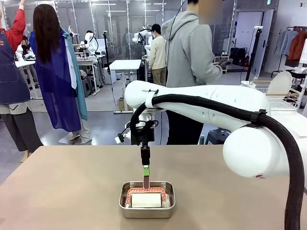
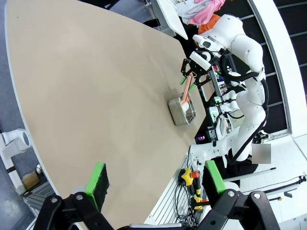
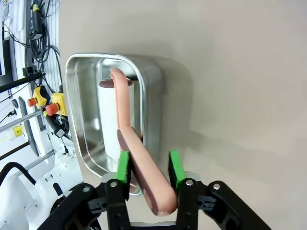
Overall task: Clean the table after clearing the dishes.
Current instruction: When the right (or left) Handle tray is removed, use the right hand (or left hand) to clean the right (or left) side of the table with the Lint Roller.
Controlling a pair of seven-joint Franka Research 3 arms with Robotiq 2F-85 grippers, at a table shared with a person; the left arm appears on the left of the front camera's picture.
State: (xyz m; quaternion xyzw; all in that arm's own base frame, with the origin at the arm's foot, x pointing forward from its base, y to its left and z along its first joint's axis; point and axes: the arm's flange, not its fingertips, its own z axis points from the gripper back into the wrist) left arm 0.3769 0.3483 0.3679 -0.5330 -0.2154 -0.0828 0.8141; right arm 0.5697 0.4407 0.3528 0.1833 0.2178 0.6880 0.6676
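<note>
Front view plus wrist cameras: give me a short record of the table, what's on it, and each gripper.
Table: steel pan near the robot's side
In pan: roller, white roll, pink handle
Right gripper: pads either side of handle, grip unclear
Left gripper: open, empty, above table edge

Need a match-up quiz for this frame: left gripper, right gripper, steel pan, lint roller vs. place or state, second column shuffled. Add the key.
Column 1
1. left gripper
2. right gripper
3. steel pan
4. lint roller

Column 2
A. lies inside the steel pan
B. pads on either side of the pink handle
C. open, above the edge of the table
D. sits on the table, near the robot's side

Pairs: 1-C, 2-B, 3-D, 4-A
</note>
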